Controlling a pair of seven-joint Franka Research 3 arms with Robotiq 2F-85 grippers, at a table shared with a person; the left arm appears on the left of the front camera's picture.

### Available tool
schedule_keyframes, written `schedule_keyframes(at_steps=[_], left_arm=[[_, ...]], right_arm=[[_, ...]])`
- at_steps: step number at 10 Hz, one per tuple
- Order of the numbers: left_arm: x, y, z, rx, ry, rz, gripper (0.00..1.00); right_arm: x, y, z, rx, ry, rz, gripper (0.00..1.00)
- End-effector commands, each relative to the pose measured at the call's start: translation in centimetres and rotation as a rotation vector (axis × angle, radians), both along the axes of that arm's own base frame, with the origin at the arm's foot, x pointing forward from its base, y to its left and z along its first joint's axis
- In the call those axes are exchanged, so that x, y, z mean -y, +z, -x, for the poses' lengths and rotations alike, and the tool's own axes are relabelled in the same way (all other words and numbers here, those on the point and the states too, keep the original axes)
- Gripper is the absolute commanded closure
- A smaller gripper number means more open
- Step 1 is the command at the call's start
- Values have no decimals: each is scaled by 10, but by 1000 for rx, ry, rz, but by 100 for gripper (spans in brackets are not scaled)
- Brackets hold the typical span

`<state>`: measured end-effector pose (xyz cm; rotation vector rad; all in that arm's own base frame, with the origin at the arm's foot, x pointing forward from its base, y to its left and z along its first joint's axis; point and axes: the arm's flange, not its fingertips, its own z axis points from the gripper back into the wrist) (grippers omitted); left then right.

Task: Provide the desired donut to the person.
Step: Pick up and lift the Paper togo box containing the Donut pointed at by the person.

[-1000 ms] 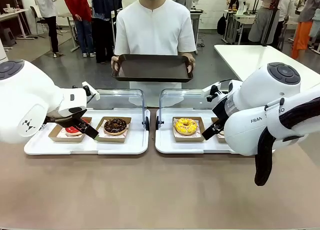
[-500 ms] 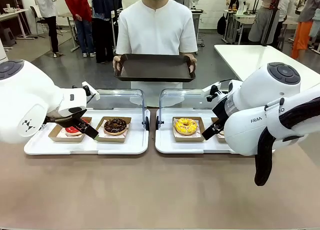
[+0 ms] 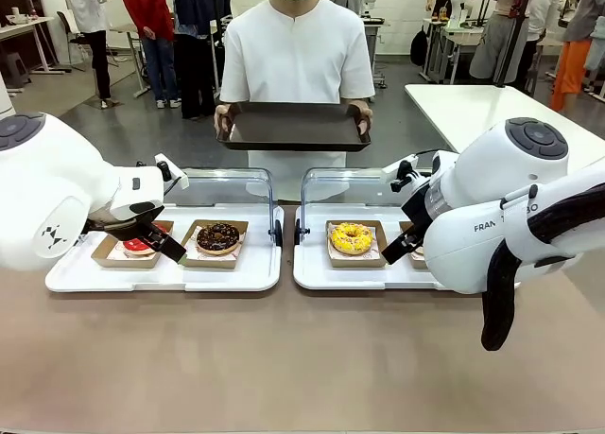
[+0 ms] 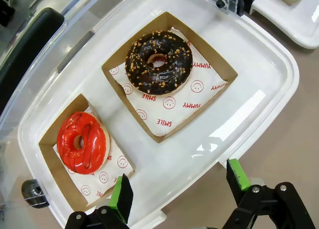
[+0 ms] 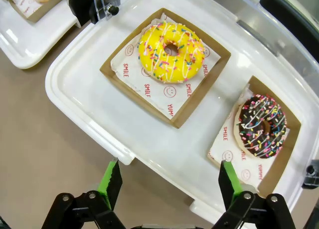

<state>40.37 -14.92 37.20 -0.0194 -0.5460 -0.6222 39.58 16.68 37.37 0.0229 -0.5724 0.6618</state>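
The person (image 3: 296, 46) in a white top stands across the table, both hands holding a dark empty tray (image 3: 293, 127). On the left white tray (image 3: 227, 278) sit a red glazed donut (image 4: 82, 142) and a chocolate donut with nut bits (image 4: 158, 64), each in a brown paper box. The right white tray (image 3: 312, 275) carries a yellow sprinkled donut (image 5: 171, 52) and a chocolate sprinkled donut (image 5: 261, 125). My left gripper (image 4: 179, 191) hovers open above its tray's near edge. Over the near rim of the other tray, my right gripper (image 5: 169, 181) hangs open with nothing between its fingers.
Clear plastic lids (image 3: 219, 186) stand raised behind both trays. A white table (image 3: 473, 108) stands at the back right, with other people farther off. Bare brown tabletop (image 3: 284, 358) lies in front of the trays.
The person has tilted the dark tray slightly flatter. Both arms have stayed still.
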Motion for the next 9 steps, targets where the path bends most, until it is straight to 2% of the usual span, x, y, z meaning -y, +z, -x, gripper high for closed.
schedule_keyframes(at_steps=[1, 3, 4, 6, 7, 9], left_arm=[[0, 0, 0, 0, 0, 0, 0], [0, 0, 0, 0, 0, 0, 0], [-2, 11, 6, 5, 5, -17, 0], [-20, 60, 26, -17, -32, -20, 0], [-31, 91, 48, -26, -42, 9, 0], [-50, 131, 76, -71, -73, 46, 0]], right_arm=[[0, 0, 0, 0, 0, 0, 0], [0, 0, 0, 0, 0, 0, 0], [0, 9, 12, -19, 16, 17, 0], [4, 44, 50, -97, 45, 63, 0], [10, 69, 79, -128, 62, 105, 0], [22, 106, 128, -183, 71, 163, 0]])
